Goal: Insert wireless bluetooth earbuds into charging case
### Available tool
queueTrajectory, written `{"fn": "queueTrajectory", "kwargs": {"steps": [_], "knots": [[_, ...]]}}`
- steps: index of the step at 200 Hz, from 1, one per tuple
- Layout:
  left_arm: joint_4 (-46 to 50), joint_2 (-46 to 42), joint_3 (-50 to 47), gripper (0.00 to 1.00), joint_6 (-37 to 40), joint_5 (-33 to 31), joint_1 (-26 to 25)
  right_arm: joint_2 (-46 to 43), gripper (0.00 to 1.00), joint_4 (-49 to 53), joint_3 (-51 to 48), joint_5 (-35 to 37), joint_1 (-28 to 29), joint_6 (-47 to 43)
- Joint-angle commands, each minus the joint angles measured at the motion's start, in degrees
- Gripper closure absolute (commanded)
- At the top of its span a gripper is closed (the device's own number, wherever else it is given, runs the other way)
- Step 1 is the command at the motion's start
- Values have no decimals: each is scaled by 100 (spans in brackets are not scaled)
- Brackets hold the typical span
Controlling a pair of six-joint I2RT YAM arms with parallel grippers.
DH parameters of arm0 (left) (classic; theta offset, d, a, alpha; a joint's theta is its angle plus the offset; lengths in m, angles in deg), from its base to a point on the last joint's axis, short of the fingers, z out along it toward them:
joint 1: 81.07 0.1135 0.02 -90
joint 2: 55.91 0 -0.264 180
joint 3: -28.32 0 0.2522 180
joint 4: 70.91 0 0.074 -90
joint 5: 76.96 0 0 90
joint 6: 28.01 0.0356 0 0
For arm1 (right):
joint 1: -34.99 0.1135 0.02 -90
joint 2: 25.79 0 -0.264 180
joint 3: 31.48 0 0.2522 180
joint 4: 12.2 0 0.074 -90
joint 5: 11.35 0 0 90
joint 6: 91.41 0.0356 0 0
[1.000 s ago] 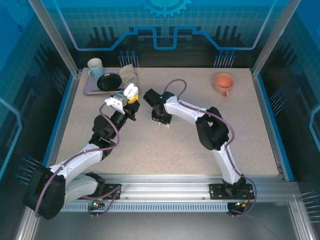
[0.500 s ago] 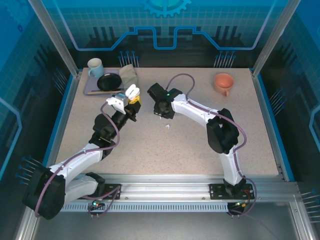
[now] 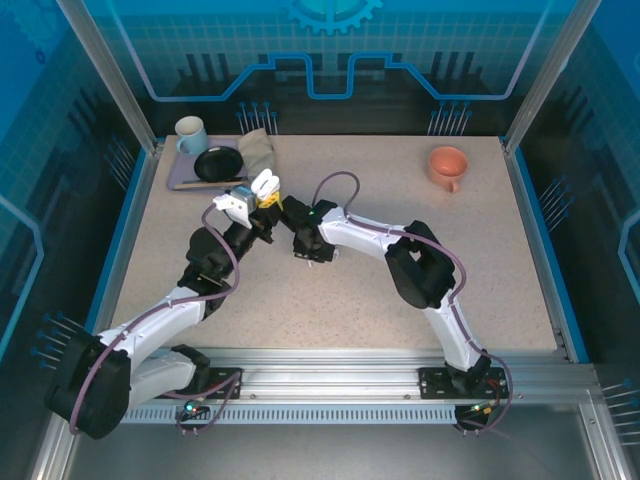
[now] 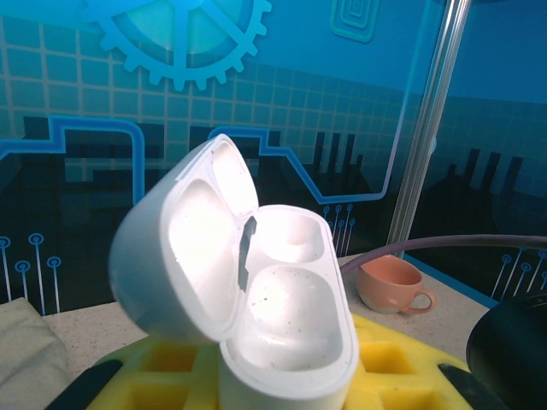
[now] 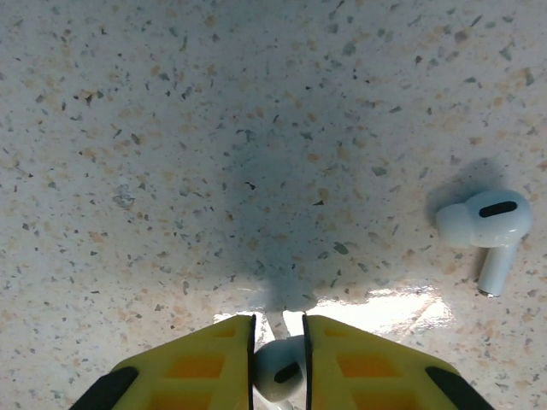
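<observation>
Our left gripper [image 4: 286, 380] has its yellow jaws closed on the base of the charging case [image 4: 286, 320], a small white case held upright above the tabletop [image 3: 350, 310]. Its lid is swung open to the left in the left wrist view. The two wells inside face us, glossy white and lightly speckled with dark flecks. We can read no brand or lettering on the shell or the lid.

Our right gripper [image 5: 279, 363] points straight down at the speckled tabletop. Its jaws are almost together, pinching a white earbud [image 5: 275, 377] between the yellow fingers [image 5: 197, 369]. A dark oval mark shows on the bud's rounded head. We cannot tell whether it touches the surface or hangs just above it.

A second white earbud [image 5: 485, 226] lies on its side on the tabletop, to the right of the jaws in the right wrist view and apart from them. It shows a dark oval slot on its head, and its stem points toward the bottom of that view.

From above, the held case sits just left of the right gripper, near the middle-left of the tabletop. Behind it a grey tray [image 3: 180, 183] carries a pale blue mug [image 3: 190, 134], a black plate [image 3: 218, 164] and a folded grey cloth [image 3: 256, 149]. A coral cup [image 3: 448, 164] stands well apart toward the far right. The blue back panel bears a gear emblem [image 4: 175, 38] and circuit-style lines, without words.
</observation>
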Motion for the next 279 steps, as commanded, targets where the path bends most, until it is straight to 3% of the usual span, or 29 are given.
{"fn": "queueTrajectory", "kwargs": {"steps": [1,107,279], "knots": [[-132,-89,160,100,-82,70,55,199,80,250,-5,4,63,111],[-160,-133,121,100,-97,54,54,330,63,354,-39,-122,153,156],[-166,-120,130,100,-129,42,49,189,64,194,-436,-248,249,-140]]}}
